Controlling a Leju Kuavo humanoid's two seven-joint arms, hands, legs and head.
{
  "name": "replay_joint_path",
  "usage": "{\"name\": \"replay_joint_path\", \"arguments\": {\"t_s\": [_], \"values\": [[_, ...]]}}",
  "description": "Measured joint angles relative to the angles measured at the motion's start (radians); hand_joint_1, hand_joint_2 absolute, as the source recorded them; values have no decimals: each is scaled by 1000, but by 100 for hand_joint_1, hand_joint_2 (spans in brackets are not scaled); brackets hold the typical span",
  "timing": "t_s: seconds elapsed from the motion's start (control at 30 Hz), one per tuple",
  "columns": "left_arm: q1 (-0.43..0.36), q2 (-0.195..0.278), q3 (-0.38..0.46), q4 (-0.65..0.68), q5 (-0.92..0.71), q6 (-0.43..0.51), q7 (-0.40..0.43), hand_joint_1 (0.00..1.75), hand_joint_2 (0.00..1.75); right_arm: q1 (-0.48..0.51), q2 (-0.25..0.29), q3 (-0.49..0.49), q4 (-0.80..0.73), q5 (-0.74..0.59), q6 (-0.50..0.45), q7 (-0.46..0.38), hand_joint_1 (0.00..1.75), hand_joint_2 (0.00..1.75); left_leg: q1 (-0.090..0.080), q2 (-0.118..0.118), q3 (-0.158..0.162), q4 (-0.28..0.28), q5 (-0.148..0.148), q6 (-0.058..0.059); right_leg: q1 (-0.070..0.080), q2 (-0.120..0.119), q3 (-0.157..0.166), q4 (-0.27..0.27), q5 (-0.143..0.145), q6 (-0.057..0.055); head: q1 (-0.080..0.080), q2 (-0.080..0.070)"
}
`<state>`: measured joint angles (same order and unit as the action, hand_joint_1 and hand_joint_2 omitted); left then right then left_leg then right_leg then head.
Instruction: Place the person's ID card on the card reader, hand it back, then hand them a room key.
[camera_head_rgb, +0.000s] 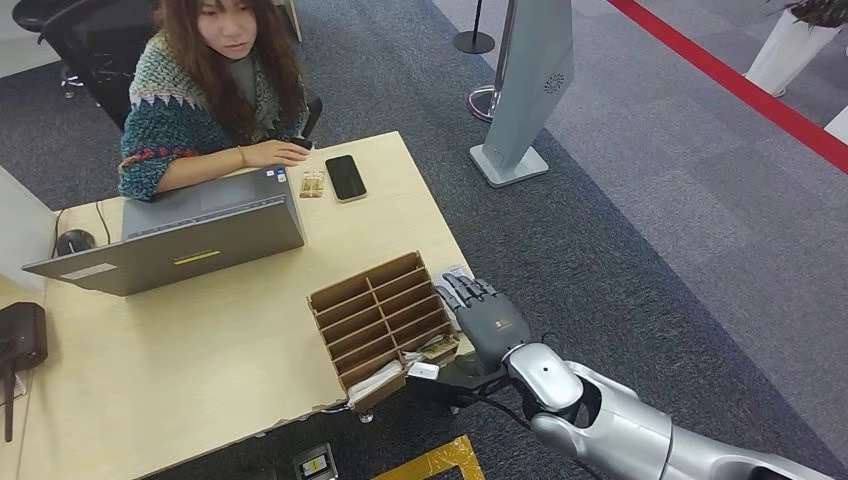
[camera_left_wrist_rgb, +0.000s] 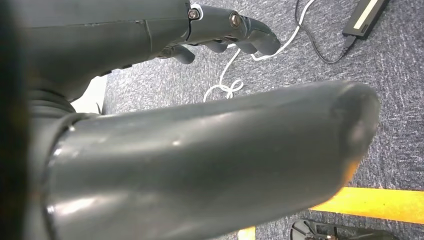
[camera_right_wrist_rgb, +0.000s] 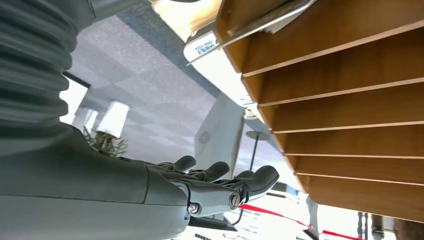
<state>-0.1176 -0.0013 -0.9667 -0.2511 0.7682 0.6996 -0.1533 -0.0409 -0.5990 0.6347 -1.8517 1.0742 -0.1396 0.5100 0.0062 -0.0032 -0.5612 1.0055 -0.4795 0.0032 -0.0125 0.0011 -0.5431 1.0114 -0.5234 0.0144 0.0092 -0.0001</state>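
My right hand (camera_head_rgb: 487, 312) lies flat at the table's right edge, beside the wooden slotted box (camera_head_rgb: 378, 318), with its fingers apart and nothing in them. In the right wrist view the same hand (camera_right_wrist_rgb: 220, 187) hangs next to the box's dividers (camera_right_wrist_rgb: 350, 100). White cards (camera_head_rgb: 422, 370) lie in the box's near compartments, and a white card (camera_right_wrist_rgb: 260, 25) sticks out of one slot. A small tan card-like item (camera_head_rgb: 312, 184) lies by a black phone (camera_head_rgb: 345, 177) in front of the person (camera_head_rgb: 215, 90). My left hand (camera_left_wrist_rgb: 225, 30) hangs over the carpet and holds nothing.
An open laptop (camera_head_rgb: 190, 235) stands before the person, with a mouse (camera_head_rgb: 74, 240) to its left. A black device (camera_head_rgb: 20, 335) sits at the table's left edge. A grey kiosk (camera_head_rgb: 530, 90) stands on the carpet beyond the table's right side. Cables (camera_left_wrist_rgb: 230, 80) lie on the floor.
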Motion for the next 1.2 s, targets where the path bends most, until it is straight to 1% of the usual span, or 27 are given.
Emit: {"name": "replay_joint_path", "arguments": {"t_s": [0.23, 0.7, 0.77, 0.8, 0.9, 0.93, 1.2], "values": [[1, 0, 1, 0, -19, 0, 0, 0, 0, 1, 10, 8, 0, -27, 0, -41, 0, 175, 0, 0, 0, 0, 0, 0, 0, 0, 0, 0, 0, 0, 0, 0], [3, -1, 18, -1, -48, 0, 5, 0, 0, -2, 29, 37, 6, -54, 1, -56, 0, 175, 0, 0, 0, 0, 0, 0, 0, 0, 0, 0, 0, 0, 0, 0], [3, -1, 19, -1, -50, 0, 5, 0, 0, -4, 32, 43, 7, -54, 0, -57, 3, 175, 0, 0, 0, 0, 0, 0, 0, 0, 0, 0, 0, 0, 0, 0], [3, -1, 19, -1, -52, 0, 5, 0, 0, -6, 33, 46, 8, -55, 0, -57, 41, 175, 0, 0, 0, 0, 0, 0, 0, 0, 0, 0, 0, 0, 0, 0], [4, -1, 21, -1, -56, 0, 5, 0, 0, -11, 37, 53, 11, -58, 0, -56, 168, 175, 0, 0, 0, 0, 0, 0, 0, 0, 0, 0, 0, 0, 0, 0], [4, -1, 22, -1, -57, 0, 5, 0, 0, -13, 38, 56, 12, -59, 0, -56, 175, 175, 0, 0, 0, 0, 0, 0, 0, 0, 0, 0, 0, 0, 0, 0], [6, -1, 26, -1, -68, 0, 10, 0, 0, -15, 44, 63, 21, -80, -6, -44, 175, 175, 0, 0, 0, 0, 0, 0, 0, 0, 0, 0, 0, 0, 0, 0]]}}
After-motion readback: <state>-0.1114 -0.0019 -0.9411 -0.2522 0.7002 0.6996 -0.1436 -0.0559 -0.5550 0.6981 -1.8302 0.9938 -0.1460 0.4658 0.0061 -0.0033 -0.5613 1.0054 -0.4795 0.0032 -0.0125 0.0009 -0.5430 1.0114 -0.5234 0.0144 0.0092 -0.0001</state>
